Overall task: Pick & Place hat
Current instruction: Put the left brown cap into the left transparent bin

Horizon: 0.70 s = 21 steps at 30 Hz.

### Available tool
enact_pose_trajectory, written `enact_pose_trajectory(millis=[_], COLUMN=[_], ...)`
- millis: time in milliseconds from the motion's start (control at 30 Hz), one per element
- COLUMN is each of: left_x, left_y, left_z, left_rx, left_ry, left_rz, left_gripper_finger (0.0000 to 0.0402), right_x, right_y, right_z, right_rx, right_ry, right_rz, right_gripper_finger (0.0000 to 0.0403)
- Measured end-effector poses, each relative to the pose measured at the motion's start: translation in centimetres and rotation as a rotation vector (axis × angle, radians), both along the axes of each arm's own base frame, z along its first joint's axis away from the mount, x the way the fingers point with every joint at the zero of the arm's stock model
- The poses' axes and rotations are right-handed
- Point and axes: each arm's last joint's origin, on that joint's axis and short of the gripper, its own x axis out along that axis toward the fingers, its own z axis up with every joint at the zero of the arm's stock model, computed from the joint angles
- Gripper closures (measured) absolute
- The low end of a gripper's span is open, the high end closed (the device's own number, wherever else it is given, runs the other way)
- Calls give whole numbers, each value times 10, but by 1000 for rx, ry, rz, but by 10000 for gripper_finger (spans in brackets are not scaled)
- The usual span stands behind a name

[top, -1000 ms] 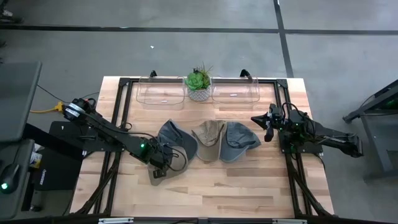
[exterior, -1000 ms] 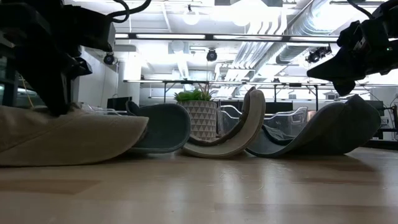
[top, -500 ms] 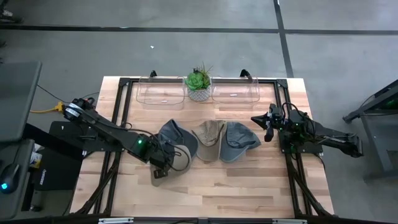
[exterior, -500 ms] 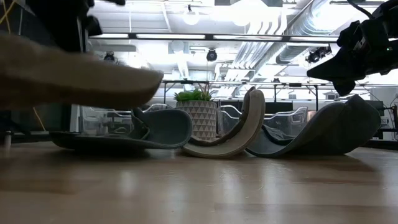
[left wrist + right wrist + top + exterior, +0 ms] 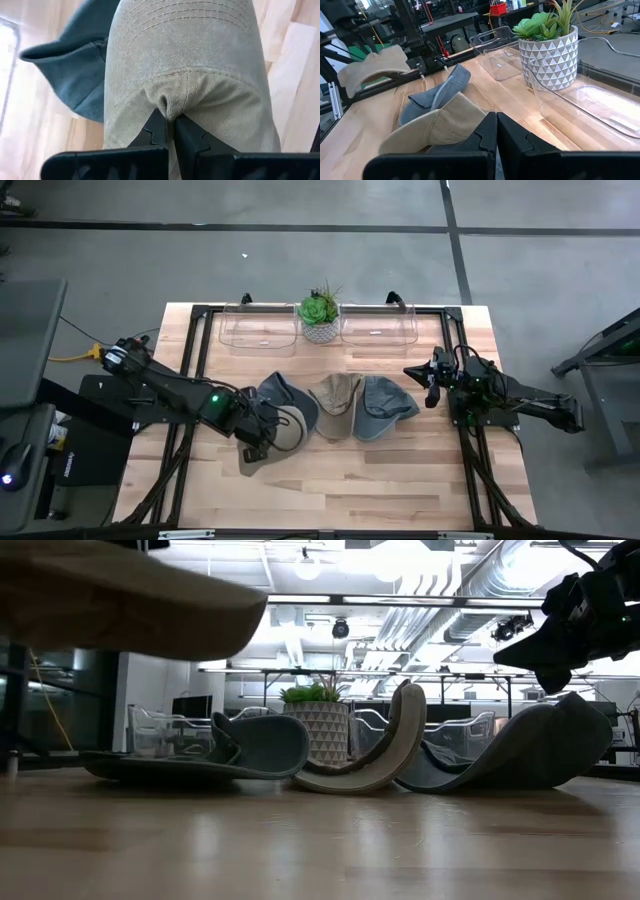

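My left gripper (image 5: 256, 429) is shut on a khaki hat (image 5: 278, 433) and holds it above the table's left middle. The low view shows this hat (image 5: 120, 600) at the upper left, clear of the wood. Below and just beyond it, a blue hat (image 5: 283, 394) lies on the table. A second khaki hat (image 5: 335, 406) and a grey-blue hat (image 5: 385, 408) rest beside it in a row, each curled up on its brim. My right gripper (image 5: 428, 385) waits shut at the right, level, touching nothing. My left gripper pinches a raised fold of the khaki hat's crown (image 5: 170, 102), close to where the brim begins, between its two fingers (image 5: 156, 125). The fingers come steeply from above. The hat hangs below them, lifted clear of the table, brim pointing away from the wrist.
Two clear plastic bins (image 5: 258, 328) (image 5: 378, 326) stand at the far edge with a potted plant (image 5: 320, 313) between them. Bare wood (image 5: 350, 480) lies along the near side. A black frame (image 5: 200, 340) runs around the table.
My left gripper has risen, staying shut on the khaki hat. The hat, which lay on the table against the blue hat, is now lifted clear and hangs high. The blue hat beneath it has stayed where it was.
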Motion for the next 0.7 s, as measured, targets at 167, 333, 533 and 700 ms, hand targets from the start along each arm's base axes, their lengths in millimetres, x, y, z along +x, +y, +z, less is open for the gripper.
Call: enact_pose_trajectory(millis=[167,333,533,700], left_x=[-5,-8,-10,-3], left_y=[4,9,20,42], left_z=[16,27,33,33], left_rx=[63,146,243,279], left_ry=[0,-14,-16,13], left_rz=[14,32,77,116], left_gripper_finger=[401,401,401,401], right_x=[0,0,0,0], right_y=[0,0,0,0], right_z=[0,0,0,0], right_rx=[0,0,0,0], right_ry=[0,0,0,0], right_rz=[0,0,0,0], right_gripper_finger=[398,398,398,398])
